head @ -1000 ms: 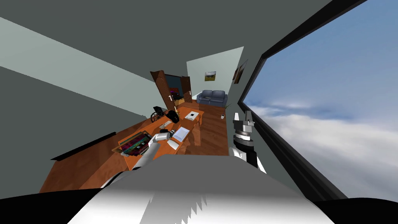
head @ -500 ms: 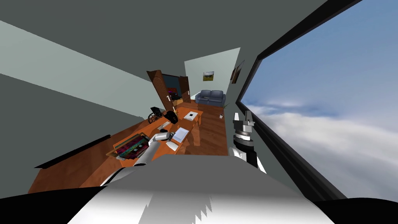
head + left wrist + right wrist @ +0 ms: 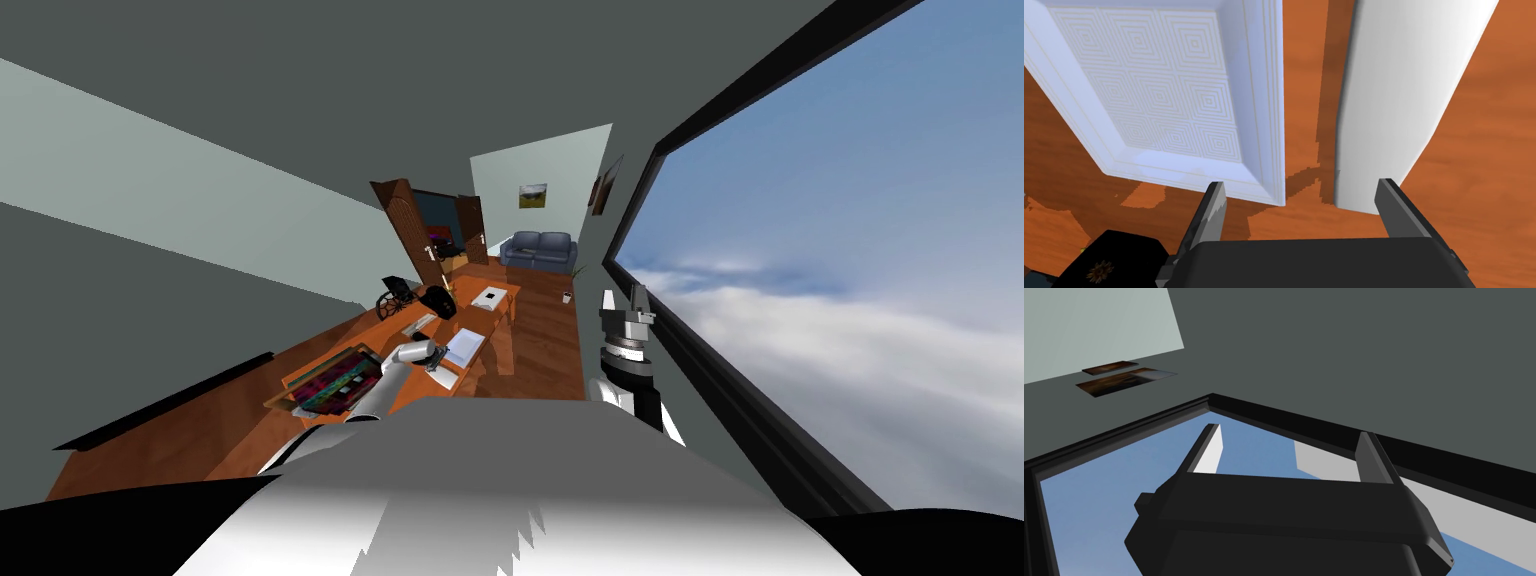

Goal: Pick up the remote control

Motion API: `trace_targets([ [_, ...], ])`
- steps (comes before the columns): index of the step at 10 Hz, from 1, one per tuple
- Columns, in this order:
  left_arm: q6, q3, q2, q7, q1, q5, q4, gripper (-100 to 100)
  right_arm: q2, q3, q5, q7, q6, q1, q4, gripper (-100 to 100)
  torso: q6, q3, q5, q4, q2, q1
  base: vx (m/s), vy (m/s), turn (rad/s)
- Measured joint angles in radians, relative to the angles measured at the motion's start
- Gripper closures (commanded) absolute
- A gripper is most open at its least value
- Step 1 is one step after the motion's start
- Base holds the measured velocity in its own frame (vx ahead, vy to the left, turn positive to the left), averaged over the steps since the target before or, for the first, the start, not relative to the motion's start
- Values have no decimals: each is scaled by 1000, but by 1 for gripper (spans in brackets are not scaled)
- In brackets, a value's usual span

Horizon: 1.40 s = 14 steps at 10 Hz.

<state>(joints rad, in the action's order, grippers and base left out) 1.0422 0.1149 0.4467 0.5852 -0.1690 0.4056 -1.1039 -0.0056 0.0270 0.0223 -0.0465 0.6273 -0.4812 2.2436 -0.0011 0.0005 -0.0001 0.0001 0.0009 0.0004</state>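
Your left end effector (image 3: 1304,192): open, empty | remote (image 3: 1399,90): just ahead on worktop (image 3: 1489,175), long axis running away from it, near end in line with its gap | right end effector (image 3: 622,298): open, empty, raised aside.

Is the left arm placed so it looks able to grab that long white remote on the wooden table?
Probably yes. The left gripper hovers open over the remote control, whose near end lies mostly between its fingers. Nothing covers it; the patterned white tray lies beside it, apart.
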Motion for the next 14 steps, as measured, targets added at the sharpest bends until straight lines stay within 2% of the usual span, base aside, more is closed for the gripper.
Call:
trace_targets([
  [2,58,2,14,11,-14,18,41,-100,0,0,0,0,0,0,0,0,0,0,0,0,0,0,-11,19,-55],
  [8,163,-1,33,35,-45,51,148,-100,0,0,0,0,0,0,0,0,0,-1,0,0,-1,0,5,8,-51],
  [10,186,-6,27,38,-45,58,181,-100,0,0,0,0,0,0,0,0,0,-1,0,-1,-2,-1,24,-2,-38],
  [11,189,-6,27,38,-45,59,182,0,0,0,0,0,0,0,0,0,0,-1,0,0,-2,-1,0,0,0],
  [12,189,-6,27,38,-45,59,182,-100,0,0,0,0,0,0,0,0,0,-1,0,0,-1,-1,-32,42,-111],
  [14,158,-11,9,19,-63,46,226,-100,0,0,0,0,0,0,0,0,0,1,1,0,2,3,-55,86,-128],
])
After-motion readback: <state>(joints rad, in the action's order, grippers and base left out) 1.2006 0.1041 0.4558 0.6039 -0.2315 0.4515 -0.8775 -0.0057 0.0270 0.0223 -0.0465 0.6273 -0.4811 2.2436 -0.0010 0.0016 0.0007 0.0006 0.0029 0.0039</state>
